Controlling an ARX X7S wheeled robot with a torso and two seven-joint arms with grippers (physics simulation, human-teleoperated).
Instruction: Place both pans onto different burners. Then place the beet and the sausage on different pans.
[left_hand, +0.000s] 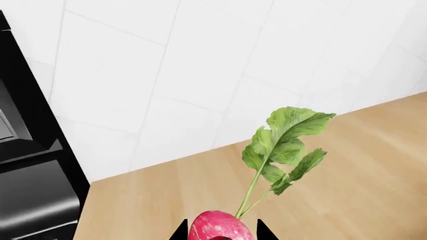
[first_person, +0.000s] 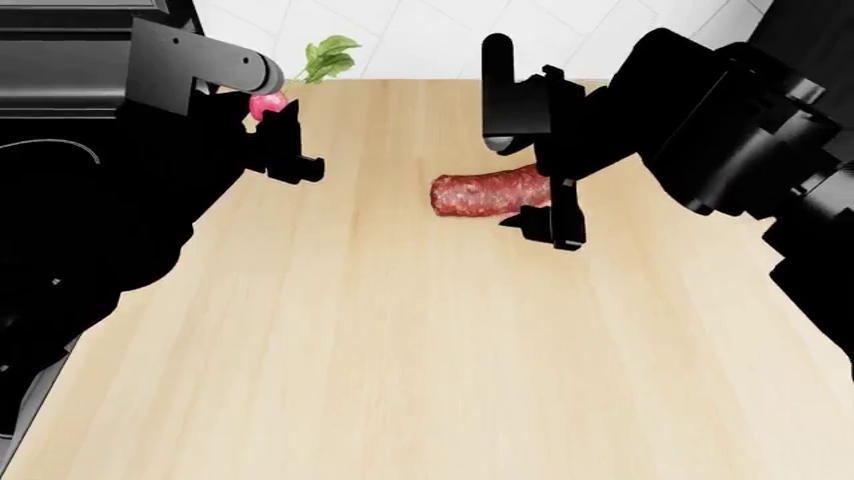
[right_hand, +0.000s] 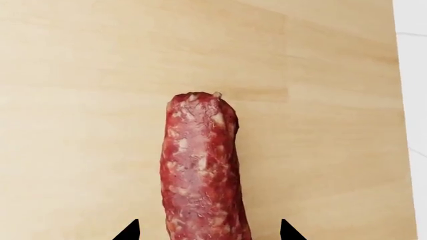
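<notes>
Beet (left_hand: 220, 227), pink-red with leaves fanning toward the white tiled wall (left_hand: 200, 65), sits clamped between the left gripper's (left_hand: 220, 232) fingertips above the wooden counter (first_person: 400, 350), while the right gripper (right_hand: 209, 232) straddles the sausage (right_hand: 200, 165), tips spread wide either side.

From my seat I see a pale wooden desk (first_person: 400, 340) with straight plank grain filling most of the head view, a white tiled wall (left_hand: 200, 65) rising behind its far edge, and a black appliance body (left_hand: 30, 200) standing at the desk's left end
</notes>
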